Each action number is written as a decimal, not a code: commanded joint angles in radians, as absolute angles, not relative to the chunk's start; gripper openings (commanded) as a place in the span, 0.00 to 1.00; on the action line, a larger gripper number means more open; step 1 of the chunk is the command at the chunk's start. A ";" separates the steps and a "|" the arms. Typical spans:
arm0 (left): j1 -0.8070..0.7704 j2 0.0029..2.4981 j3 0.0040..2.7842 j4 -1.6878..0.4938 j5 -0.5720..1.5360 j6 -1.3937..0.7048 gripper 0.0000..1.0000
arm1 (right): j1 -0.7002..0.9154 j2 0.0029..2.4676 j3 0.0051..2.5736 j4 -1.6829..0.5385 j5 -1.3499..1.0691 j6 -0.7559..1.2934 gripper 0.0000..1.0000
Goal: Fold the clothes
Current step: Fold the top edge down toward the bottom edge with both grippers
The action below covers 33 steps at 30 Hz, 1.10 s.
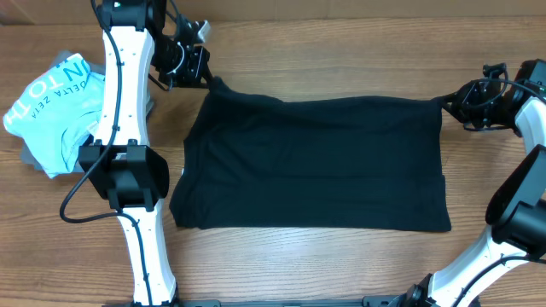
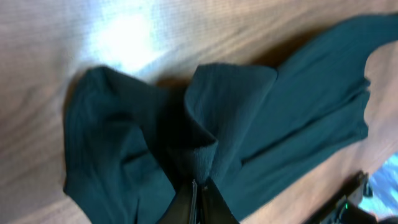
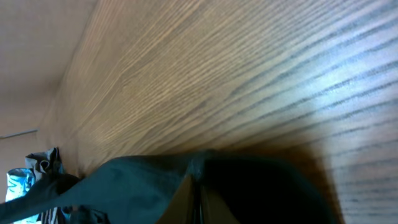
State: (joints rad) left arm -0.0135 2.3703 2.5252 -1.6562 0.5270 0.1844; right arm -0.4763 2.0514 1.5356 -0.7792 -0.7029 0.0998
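The clothes are a plain black T-shirt (image 1: 316,162) lying across the middle of the wooden table as a wide rectangle. At its far left corner my left gripper (image 1: 205,78) is shut on a pinch of the fabric. The left wrist view shows the cloth (image 2: 124,149) bunched up and rising into the closed jaws (image 2: 200,186). Over at the far right corner my right gripper (image 1: 445,103) is shut on the shirt as well. In the right wrist view the cloth (image 3: 137,186) drapes away from the closed jaws (image 3: 198,179). The far edge sags between the two grippers.
A light blue shirt with white lettering (image 1: 51,111) lies on grey garments (image 1: 34,158) at the table's left edge, beside the left arm. The left arm's body (image 1: 128,170) stands close to the shirt's near left corner. Bare wood (image 1: 341,51) shows beyond the shirt.
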 commanded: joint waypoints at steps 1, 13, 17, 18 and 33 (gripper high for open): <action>-0.011 2.360 2.535 -1.690 0.512 0.245 0.04 | -0.506 2.014 1.559 -0.799 -0.720 0.086 0.04; -0.036 2.348 2.423 -1.690 0.476 0.152 0.04 | -0.586 2.014 1.559 -0.983 -0.768 0.148 0.04; -0.056 2.290 2.333 -1.691 0.384 0.122 0.04 | -0.589 2.014 1.559 -1.035 -0.772 0.122 0.04; -0.061 2.269 2.307 -1.690 0.374 0.122 0.04 | -0.589 2.014 1.559 -1.051 -0.772 0.107 0.04; -0.079 2.032 1.920 -1.690 0.281 0.093 0.04 | -0.596 2.014 1.559 -1.294 -0.556 0.087 0.05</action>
State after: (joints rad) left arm -0.0811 2.0521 1.9865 -1.6878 0.3023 0.1062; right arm -0.5835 2.0510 1.5356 -1.2755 -0.7082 0.0532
